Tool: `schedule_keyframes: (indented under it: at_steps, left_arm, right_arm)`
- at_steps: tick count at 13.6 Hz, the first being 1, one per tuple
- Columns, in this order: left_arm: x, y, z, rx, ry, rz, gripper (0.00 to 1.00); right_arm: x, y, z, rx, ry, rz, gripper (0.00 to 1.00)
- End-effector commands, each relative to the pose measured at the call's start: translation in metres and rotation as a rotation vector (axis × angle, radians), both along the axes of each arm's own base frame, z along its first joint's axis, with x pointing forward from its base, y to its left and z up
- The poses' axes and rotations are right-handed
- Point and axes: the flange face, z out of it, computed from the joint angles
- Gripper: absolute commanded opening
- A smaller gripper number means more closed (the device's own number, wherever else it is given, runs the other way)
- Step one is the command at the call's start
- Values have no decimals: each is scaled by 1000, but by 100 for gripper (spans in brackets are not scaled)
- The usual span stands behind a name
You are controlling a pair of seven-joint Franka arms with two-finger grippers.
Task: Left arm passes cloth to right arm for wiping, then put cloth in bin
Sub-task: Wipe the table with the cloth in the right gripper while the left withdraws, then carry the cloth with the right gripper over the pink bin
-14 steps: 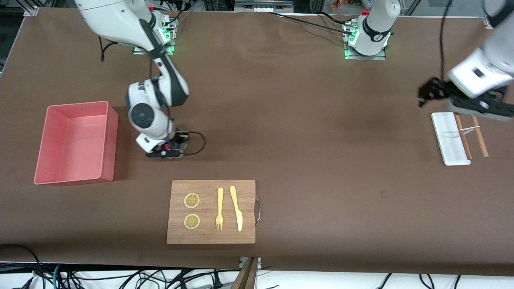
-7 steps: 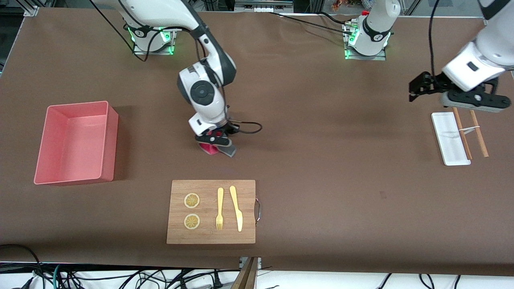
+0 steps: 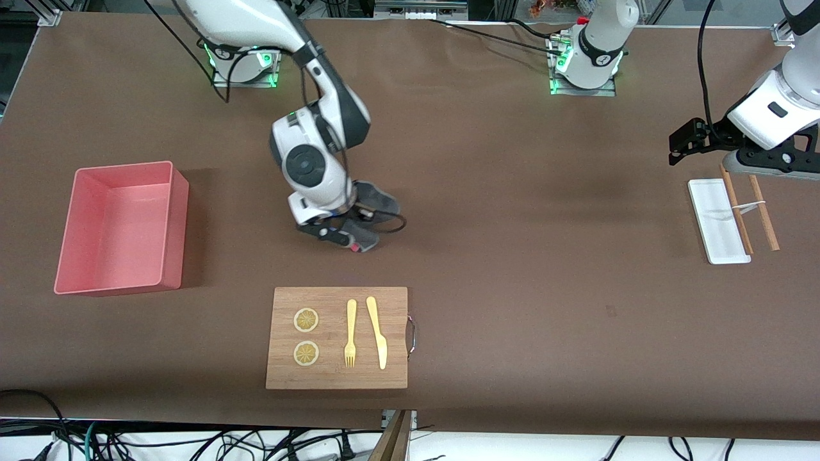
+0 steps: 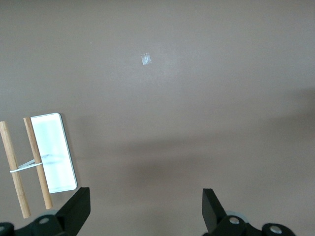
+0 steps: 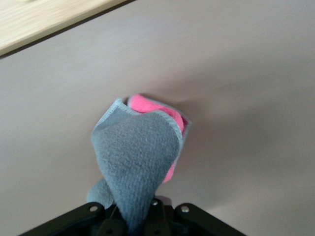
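My right gripper [image 3: 346, 238] is low over the middle of the table, just farther from the front camera than the wooden board. It is shut on the cloth [image 3: 366, 243]. In the right wrist view the cloth [image 5: 140, 152] hangs from the jaws, grey side out with magenta folds inside, and its end hangs above the table. The pink bin [image 3: 178, 230] stands empty toward the right arm's end of the table. My left gripper [image 3: 682, 144] hovers over bare table beside the long white tray. It is open and empty, with its fingertips [image 4: 74, 209] wide apart.
The wooden board [image 3: 282, 374] holds two lemon slices [image 3: 306, 320], a yellow fork [image 3: 350, 333] and a yellow knife [image 3: 377, 333]; its edge shows in the right wrist view [image 5: 34, 22]. The white tray [image 3: 717, 221] and two wooden sticks [image 3: 765, 218] lie at the left arm's end.
My right gripper has swept with the cloth from beside the bin to the middle of the table, then tilted back slightly. The left arm has shifted only a little near the tray.
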Motion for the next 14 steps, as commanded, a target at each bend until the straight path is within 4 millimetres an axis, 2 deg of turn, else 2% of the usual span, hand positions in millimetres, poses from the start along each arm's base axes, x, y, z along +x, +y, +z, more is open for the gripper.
schedule_keyframes:
  at_steps: [1,3,5,7,8,9,11,13,14]
  left_arm:
    - [-2,-4,5,24,6,-7,100]
    - [1,-6,16,53,-21,-21,100]
    - [2,-6,20,81,-29,-36,100]
    - [5,-3,16,66,-20,-25,100]
    - [-6,-12,10,-1,70,32,100]
    - [-6,-14,7,0,82,36,100]
    - [-3,-15,18,-2,58,31,100]
    - [-1,-23,9,1,82,27,100]
    - [1,-23,8,1,80,28,100]
  right_arm:
    - [-8,-68,-15,19,64,81,0]
    - [-5,-120,-24,26,83,89,0]
    - [5,-185,-34,58,88,157,0]
    - [10,-249,-42,87,65,253,0]
    - [31,-363,27,72,4,470,0]
    - [32,-365,43,59,9,489,0]
    - [31,-365,45,55,11,490,0]
    - [31,-365,46,53,13,480,0]
    - [30,-365,57,57,13,482,0]
